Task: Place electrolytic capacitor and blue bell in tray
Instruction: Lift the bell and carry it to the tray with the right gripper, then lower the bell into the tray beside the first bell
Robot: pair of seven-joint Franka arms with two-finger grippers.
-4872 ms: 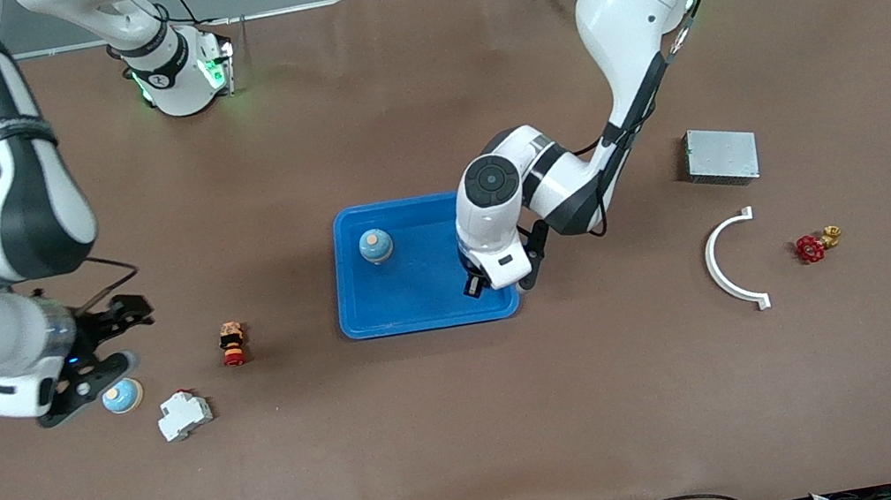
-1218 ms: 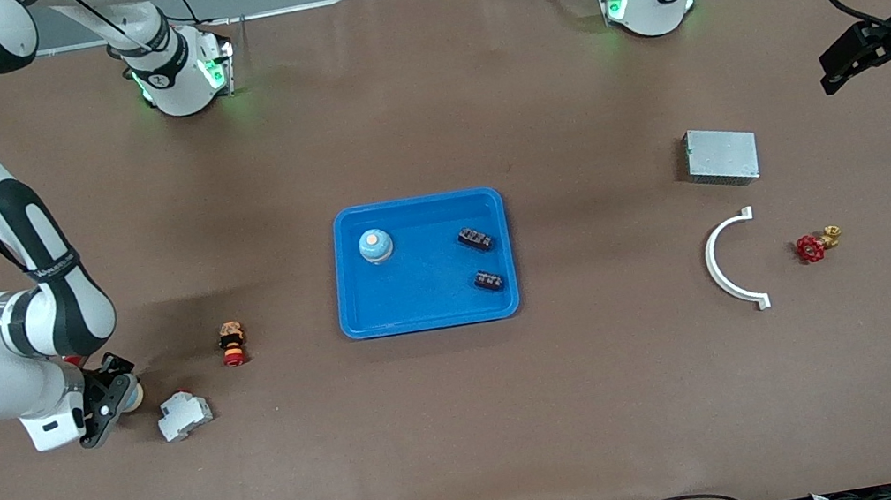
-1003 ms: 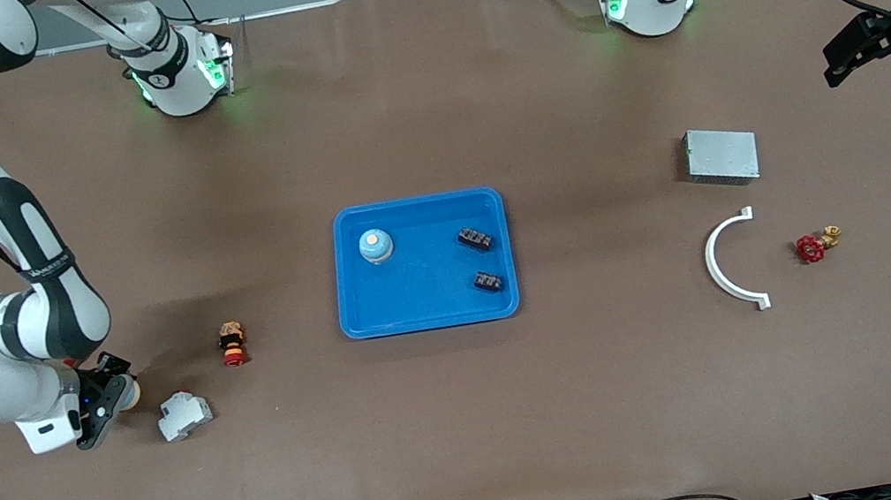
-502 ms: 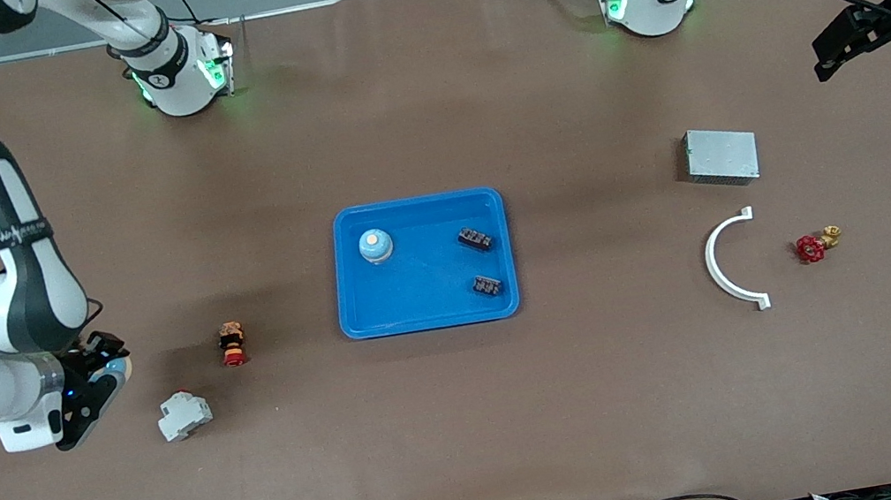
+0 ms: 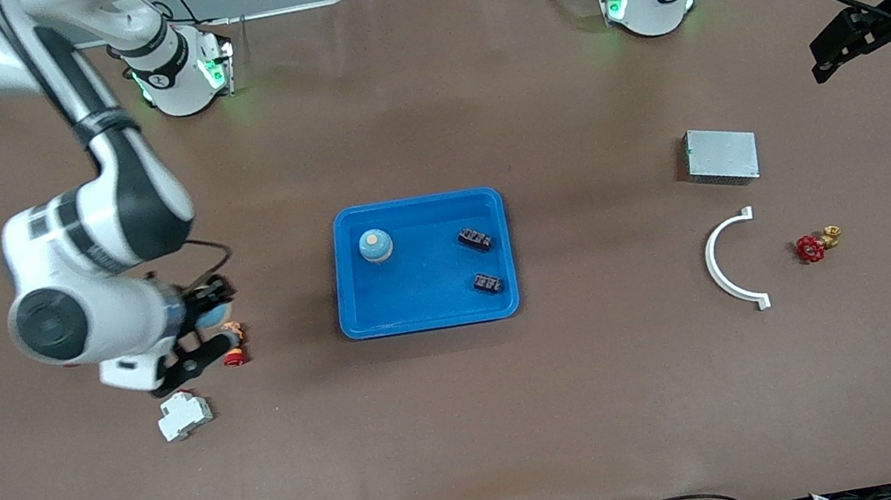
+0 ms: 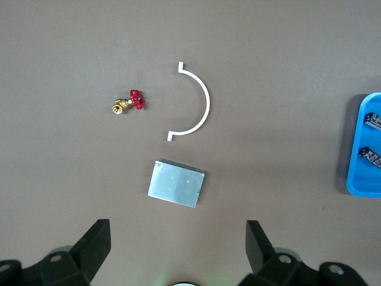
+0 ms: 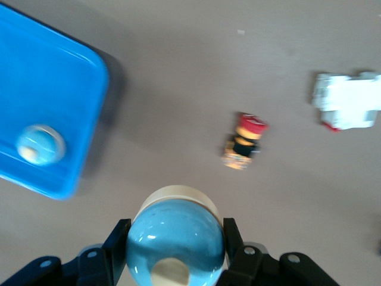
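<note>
Right gripper (image 5: 202, 335), left of frame, clenched on blue bell (image 7: 175, 241) above red button (image 5: 232, 345); tray (image 5: 431, 317), centre, holds another bell (image 5: 376, 245); left gripper (image 5: 859, 41), upper right, released, waiting; risk: round bell slipping mid-carry.

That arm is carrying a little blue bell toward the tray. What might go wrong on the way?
The right end effector pinches the round blue bell by its smooth dome, so it might slip out. It is passing over the red push button. A bell and two black parts already sit in the tray, so it may land on them.
</note>
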